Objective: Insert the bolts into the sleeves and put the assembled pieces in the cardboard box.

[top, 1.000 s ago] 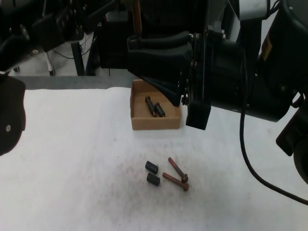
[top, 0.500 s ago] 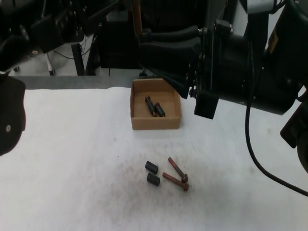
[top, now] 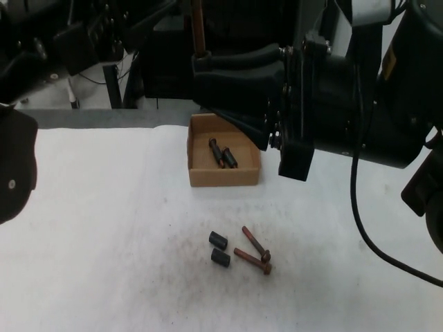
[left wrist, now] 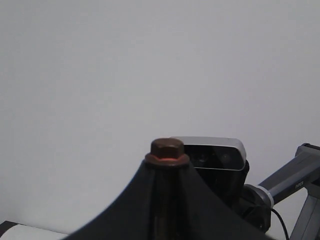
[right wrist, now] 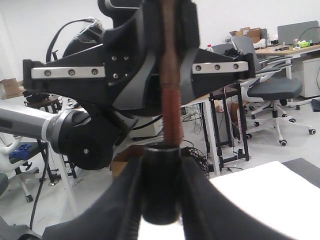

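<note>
Shifted slightly back leftward in the high view since half a second ago, with the right claw [right wrist: 161, 169] clamped around a short black cylindrical sleeve [right wrist: 160, 200] and the left claw [left wrist: 167, 167] pinching a rust-red hex-headed bolt [left wrist: 167, 150] just under its head. From the right wrist, seen with that bolt's threaded tip meeting the sleeve's open end. From high up, seen beneath the raised claws with a small brown cardboard box [top: 223, 178] holding two assembled dark pieces [top: 221, 153], and, nearer the arms' bases, two loose black sleeves [top: 219, 249] beside two loose rusty bolts [top: 253, 252] on white cloth [top: 104, 228].
</note>
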`<state>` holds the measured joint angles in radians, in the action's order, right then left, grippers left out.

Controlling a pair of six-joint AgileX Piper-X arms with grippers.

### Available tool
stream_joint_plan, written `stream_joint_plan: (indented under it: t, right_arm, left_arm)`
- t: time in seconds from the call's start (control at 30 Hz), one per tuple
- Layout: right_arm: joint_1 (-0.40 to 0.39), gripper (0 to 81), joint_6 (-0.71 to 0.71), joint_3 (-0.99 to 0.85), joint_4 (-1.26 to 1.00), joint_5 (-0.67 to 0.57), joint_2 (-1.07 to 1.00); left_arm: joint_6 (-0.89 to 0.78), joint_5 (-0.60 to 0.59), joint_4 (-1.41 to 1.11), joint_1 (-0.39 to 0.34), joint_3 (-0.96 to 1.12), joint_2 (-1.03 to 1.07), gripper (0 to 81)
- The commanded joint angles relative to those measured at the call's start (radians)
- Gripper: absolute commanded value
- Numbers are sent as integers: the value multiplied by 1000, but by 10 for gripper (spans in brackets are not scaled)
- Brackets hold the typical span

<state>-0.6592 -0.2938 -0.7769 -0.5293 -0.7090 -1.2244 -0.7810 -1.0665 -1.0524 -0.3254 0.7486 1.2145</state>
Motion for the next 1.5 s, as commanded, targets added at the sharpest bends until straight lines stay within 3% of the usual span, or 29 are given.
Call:
stream_joint_plan:
  t: [0.0, 1.47]
  right_arm:
    - [5, 8, 2, -7, -37, 3, 5]
    - [19, 8, -2, -48, 55, 0, 5]
  left_arm:
    - [4, -15, -4, -3, 8, 0, 4]
    - [13, -7, 48, -7, 8, 0, 4]
